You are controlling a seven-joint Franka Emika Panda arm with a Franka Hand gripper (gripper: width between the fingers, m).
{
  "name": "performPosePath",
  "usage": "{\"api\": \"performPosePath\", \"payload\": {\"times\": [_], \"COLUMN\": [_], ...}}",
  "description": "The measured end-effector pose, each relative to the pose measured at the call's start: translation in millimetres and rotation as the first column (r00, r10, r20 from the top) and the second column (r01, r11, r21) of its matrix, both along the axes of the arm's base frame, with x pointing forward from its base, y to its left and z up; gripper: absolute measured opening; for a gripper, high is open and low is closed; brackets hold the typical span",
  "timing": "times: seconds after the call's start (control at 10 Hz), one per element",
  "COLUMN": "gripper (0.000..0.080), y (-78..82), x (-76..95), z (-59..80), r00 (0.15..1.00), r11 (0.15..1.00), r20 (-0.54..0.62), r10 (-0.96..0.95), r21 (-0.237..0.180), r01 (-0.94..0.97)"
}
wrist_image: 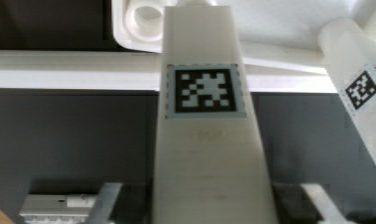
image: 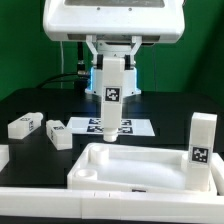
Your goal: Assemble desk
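Above the black table [image: 30,105], at twelve o'clock from the large white plastic rectangular tabletop slab [image: 130,165], I've got the two-finger gripper [image: 112,66] clamped on a long white square-section leg [image: 110,112]. The leg hangs close to upright with its black-and-white tag facing the exterior camera. Its lower end shows against the flat white marker board [image: 145,128], just beyond the slab's far rim. I can't tell if it touches anything. On the wrist view the grey fingers [wrist_image: 107,200] hug both sides of that leg. At the slab's three o'clock corner a second white tagged leg [image: 203,140] stands upright. At ten o'clock a short loose white leg [image: 25,125] lies flat, with another loose white piece [image: 57,134] just beside it.
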State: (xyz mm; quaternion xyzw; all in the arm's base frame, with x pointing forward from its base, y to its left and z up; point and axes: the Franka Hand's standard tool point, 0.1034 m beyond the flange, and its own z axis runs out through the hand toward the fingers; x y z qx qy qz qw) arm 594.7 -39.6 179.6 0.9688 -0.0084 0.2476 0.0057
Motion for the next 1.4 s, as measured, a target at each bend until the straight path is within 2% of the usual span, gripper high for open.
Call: {"api": "performPosePath", "payload": {"times": [0.2,0.3,0.5,0.8,0.9,1.0,1.2,1.4], "gripper": [0.029,0.029,0.029,0.029,0.029,0.029,0.029,0.029], "y": [-9.7,-16.4,-13.5,-16.6,-27.4,-35.5,-40.9,-34.3], "x": [31.2,38.7,37.1,36.3,34.1,32.2,32.0,31.8], "z": [-1.4,-6.0,-17.3,-18.0,-20.7,-25.9,-34.8,-38.7], "r00": [1.0,1.0,1.0,1.0,0.999,0.999,0.999,0.999], "r11": [1.0,1.0,1.0,1.0,0.999,0.999,0.999,0.999], "r20": [0.005,0.006,-0.009,-0.011,-0.017,-0.025,-0.036,-0.041], "r10": [0.011,0.013,0.012,0.017,0.033,0.022,0.012,0.014], "r21": [-0.007,-0.016,-0.013,-0.019,-0.037,-0.038,-0.038,-0.032], "r01": [-0.011,-0.013,-0.012,-0.017,-0.033,-0.023,-0.014,-0.015]}}
